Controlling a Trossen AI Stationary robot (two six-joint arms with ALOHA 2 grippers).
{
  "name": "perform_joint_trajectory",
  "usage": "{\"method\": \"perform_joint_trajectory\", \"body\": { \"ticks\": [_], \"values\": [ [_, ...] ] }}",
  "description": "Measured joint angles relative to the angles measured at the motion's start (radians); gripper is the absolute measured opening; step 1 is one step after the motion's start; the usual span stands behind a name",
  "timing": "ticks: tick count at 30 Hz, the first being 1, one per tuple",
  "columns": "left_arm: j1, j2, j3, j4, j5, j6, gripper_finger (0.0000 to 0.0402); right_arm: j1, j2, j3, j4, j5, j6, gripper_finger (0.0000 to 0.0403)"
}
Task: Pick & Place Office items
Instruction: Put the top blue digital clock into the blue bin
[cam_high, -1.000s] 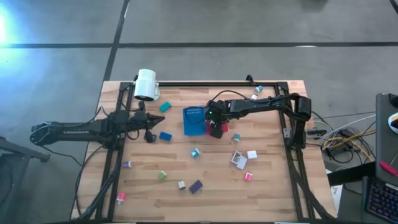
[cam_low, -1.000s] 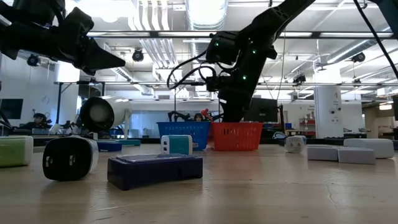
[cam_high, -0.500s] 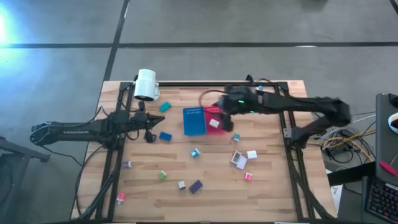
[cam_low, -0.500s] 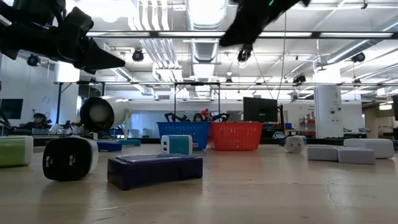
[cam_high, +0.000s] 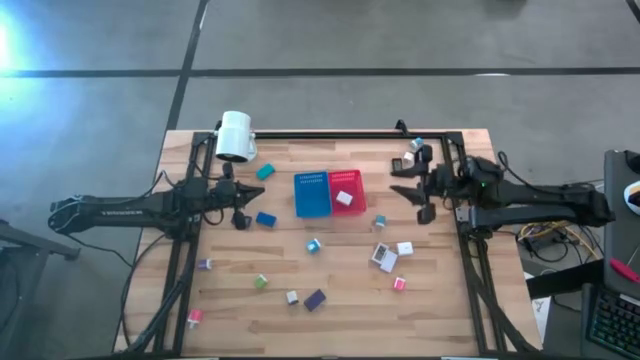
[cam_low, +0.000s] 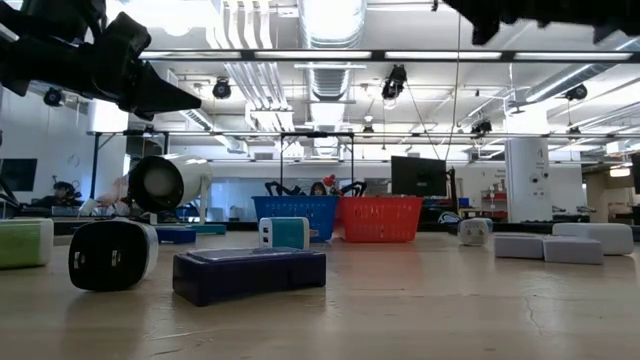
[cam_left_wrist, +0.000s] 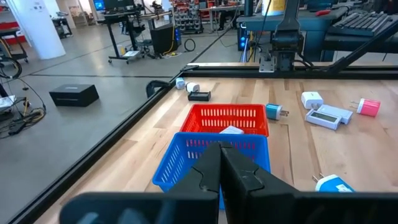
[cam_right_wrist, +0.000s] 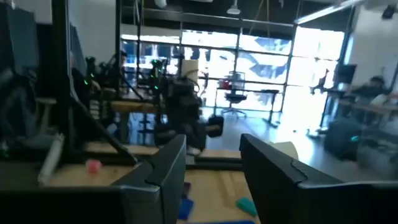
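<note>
Small office items lie scattered on the wooden table: a teal piece (cam_high: 265, 172), a blue one (cam_high: 266, 219), a grey-white one (cam_high: 383, 257), a pink one (cam_high: 399, 284), a dark purple block (cam_high: 315, 299). One white piece (cam_high: 344, 199) lies inside the red bin (cam_high: 346, 180), which stands against the blue bin (cam_high: 312, 194). My right gripper (cam_high: 408, 190) hangs open above the table's right part, clear of the bins, with nothing between its fingers (cam_right_wrist: 168, 180). My left gripper (cam_high: 240, 210) is shut and empty, left of the blue bin, pointing at it (cam_left_wrist: 221, 165).
A large white cylinder lamp (cam_high: 235, 135) lies at the far left corner. A black frame (cam_high: 330, 133) runs along the far and side edges. Three more small pieces (cam_high: 412, 150) sit at the far right. Bare wood shows between the bins and my right gripper.
My right gripper has risen from over the red bin and drawn back toward the table's right edge, tipping from pointing down to about level. A white piece now shows in the red bin where the gripper stood.
</note>
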Motion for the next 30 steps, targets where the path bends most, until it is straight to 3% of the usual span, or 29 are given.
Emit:
{"method": "perform_joint_trajectory", "body": {
  "ticks": [13, 17, 24, 30],
  "values": [
    [0.0, 0.0, 0.0, 0.007, -0.003, 0.012, 0.0005, -0.021, -0.167, -0.266, 0.256, -0.006, -0.1, 0.0039],
    [0.0, 0.0, 0.0, 0.005, -0.073, -0.044, 0.0005, -0.034, -0.172, -0.281, 0.254, -0.008, -0.099, 0.0016],
    [0.0, 0.0, 0.0, -0.018, -0.101, -0.107, 0.0005, -0.035, -0.176, -0.312, 0.264, -0.006, -0.073, 0.0008],
    [0.0, 0.0, 0.0, -0.047, -0.104, -0.201, 0.0005, -0.036, -0.258, -0.342, 0.299, 0.032, -0.044, 0.0008]
  ]
}}
